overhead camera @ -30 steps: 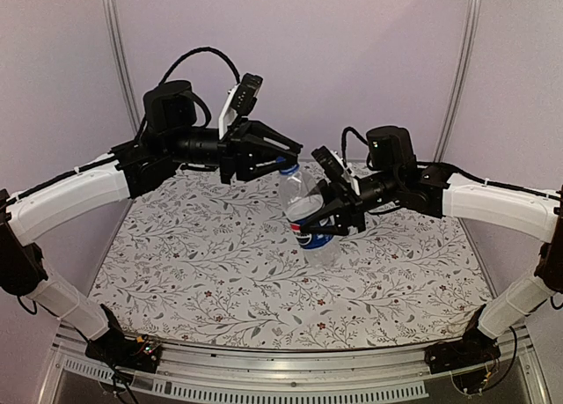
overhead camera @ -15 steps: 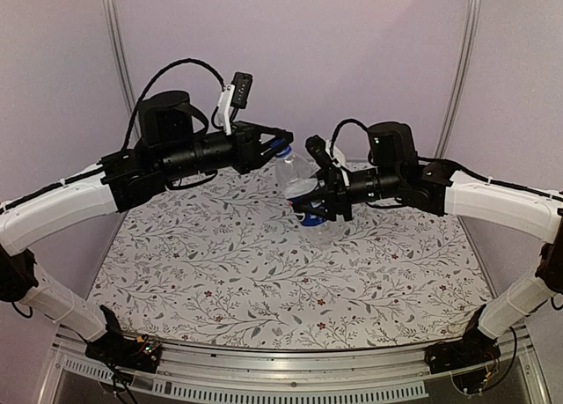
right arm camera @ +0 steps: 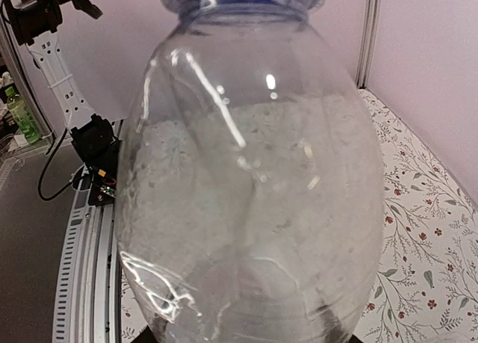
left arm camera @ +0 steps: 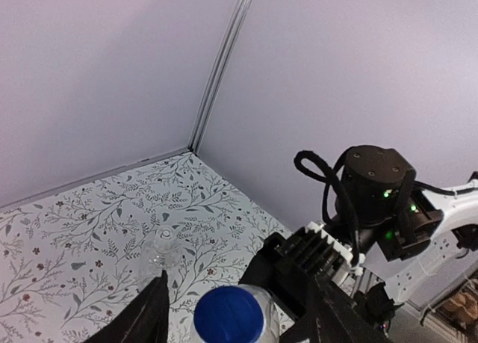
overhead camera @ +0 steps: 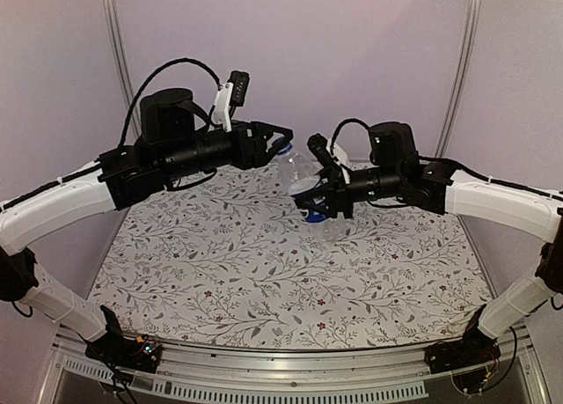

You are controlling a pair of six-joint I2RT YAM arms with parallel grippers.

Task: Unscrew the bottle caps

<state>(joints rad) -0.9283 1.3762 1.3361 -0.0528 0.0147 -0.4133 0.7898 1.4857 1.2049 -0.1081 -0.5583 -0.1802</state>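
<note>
My right gripper (overhead camera: 318,206) is shut on the body of the taller clear bottle (overhead camera: 306,179), holding it above the table; its blue label (overhead camera: 313,216) shows below the fingers. In the right wrist view that bottle (right arm camera: 246,178) fills the frame and hides the fingers. The blue cap (left arm camera: 228,315) sits on the bottle's neck. My left gripper (left arm camera: 239,283) stands open around the blue cap, with a gap on each side. In the top view the left gripper (overhead camera: 280,145) is at the blue cap (overhead camera: 283,145). The shorter bottle (left arm camera: 161,255) with its pale cap (left arm camera: 165,237) stands upright on the table.
The floral table cover (overhead camera: 220,263) lies under both arms. Pale walls with metal posts (overhead camera: 114,43) close the back and sides. The right arm's wrist (left arm camera: 373,197) is close behind the held bottle.
The left wrist turned on the blue cap, then its jaws opened off it. Both arms and the held bottle shifted back.
</note>
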